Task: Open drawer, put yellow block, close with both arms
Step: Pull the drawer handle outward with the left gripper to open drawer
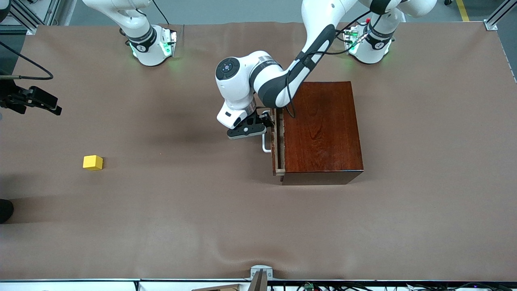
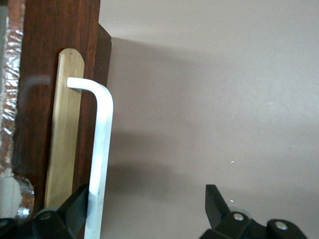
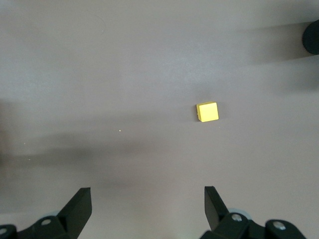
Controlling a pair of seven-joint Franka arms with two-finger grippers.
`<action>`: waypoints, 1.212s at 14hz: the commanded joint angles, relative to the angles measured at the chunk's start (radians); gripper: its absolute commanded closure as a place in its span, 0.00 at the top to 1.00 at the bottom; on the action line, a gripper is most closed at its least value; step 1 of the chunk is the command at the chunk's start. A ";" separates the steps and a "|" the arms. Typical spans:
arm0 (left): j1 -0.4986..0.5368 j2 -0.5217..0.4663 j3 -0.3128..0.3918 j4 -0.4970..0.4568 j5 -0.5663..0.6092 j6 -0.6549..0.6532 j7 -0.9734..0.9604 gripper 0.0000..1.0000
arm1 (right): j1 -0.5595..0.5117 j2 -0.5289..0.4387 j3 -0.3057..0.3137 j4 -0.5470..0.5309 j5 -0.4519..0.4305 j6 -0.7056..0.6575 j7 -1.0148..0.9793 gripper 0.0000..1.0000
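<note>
The dark reddish wooden box [image 1: 323,129] stands mid-table. Its drawer [image 1: 278,141] is out by a narrow crack toward the right arm's end, showing a light-wood rim [image 2: 65,129]. The left gripper [image 1: 258,126] is at the drawer's front, open, with the white bar handle [image 2: 99,149] between its fingers, close against one finger [image 2: 79,205]. The handle's lower end [image 1: 265,144] shows below the gripper. The yellow block [image 1: 93,162] lies on the cloth toward the right arm's end. The right gripper [image 1: 54,108] hangs above the table there, open and empty [image 3: 147,204], with the block [image 3: 207,111] ahead of it.
A brown cloth [image 1: 202,210] covers the table. A dark round object [image 1: 5,210] sits at the table's edge at the right arm's end, also visible as a dark shape [image 3: 311,37]. The two green-lit bases [image 1: 151,46] [image 1: 369,44] stand along the back edge.
</note>
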 commanded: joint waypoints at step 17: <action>-0.028 0.040 -0.003 0.042 -0.029 0.203 -0.086 1.00 | 0.014 -0.006 -0.010 -0.003 0.007 -0.004 0.005 1.00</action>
